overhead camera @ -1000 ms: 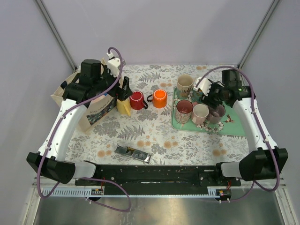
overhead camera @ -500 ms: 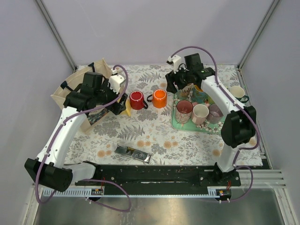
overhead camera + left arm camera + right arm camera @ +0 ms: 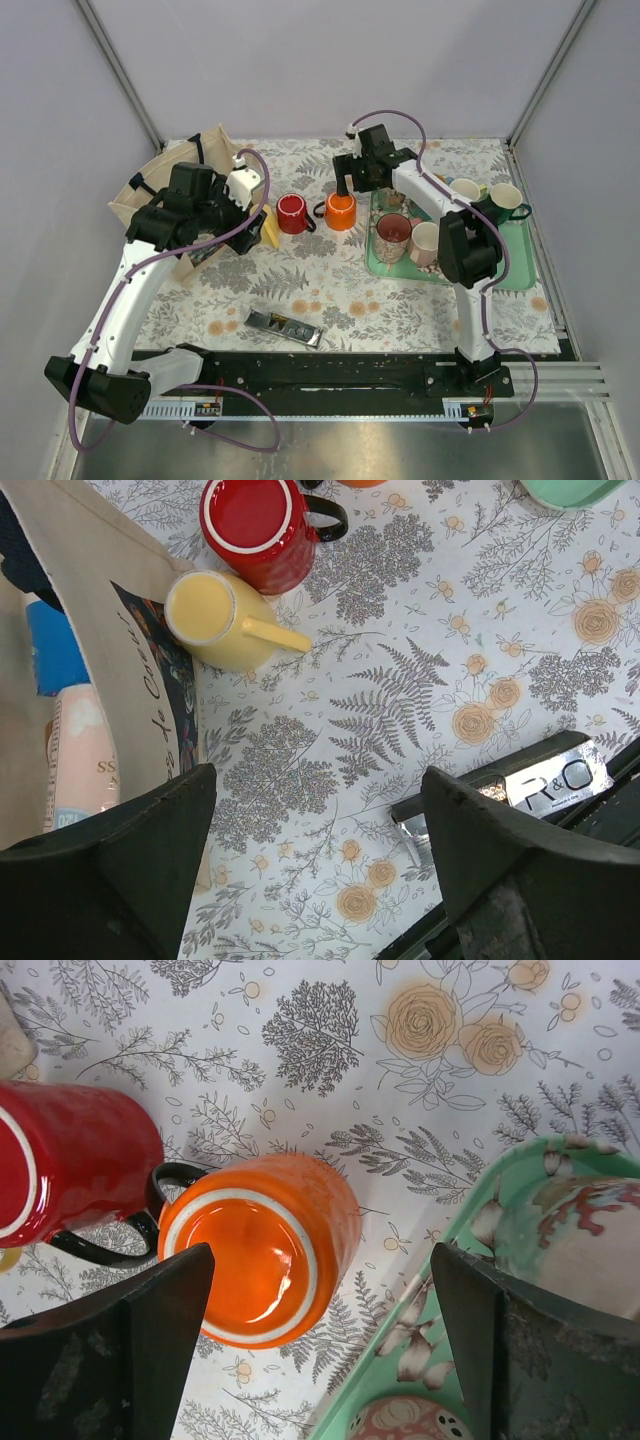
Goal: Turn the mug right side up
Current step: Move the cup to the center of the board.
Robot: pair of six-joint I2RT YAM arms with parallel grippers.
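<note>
An orange mug (image 3: 340, 210) stands upside down on the floral cloth, and the right wrist view shows its ringed base (image 3: 245, 1260) facing up. My right gripper (image 3: 345, 186) hangs just above it, open (image 3: 320, 1260), with the mug under its left finger and the gap. A red mug (image 3: 291, 213) with a black handle (image 3: 70, 1175) stands base up beside it. A yellow mug (image 3: 215, 620) sits by the bag. My left gripper (image 3: 258, 212) is open (image 3: 318, 775) over bare cloth, holding nothing.
A green tray (image 3: 500, 270) to the right carries several mugs, its rim (image 3: 440, 1290) close to the orange mug. A cloth tote bag (image 3: 160, 185) stands at the left. A foil packet (image 3: 285, 326) lies near the front edge.
My right arm swung left from over the tray to above the orange mug, and its jaws widened. My left arm came down slightly near the yellow mug.
</note>
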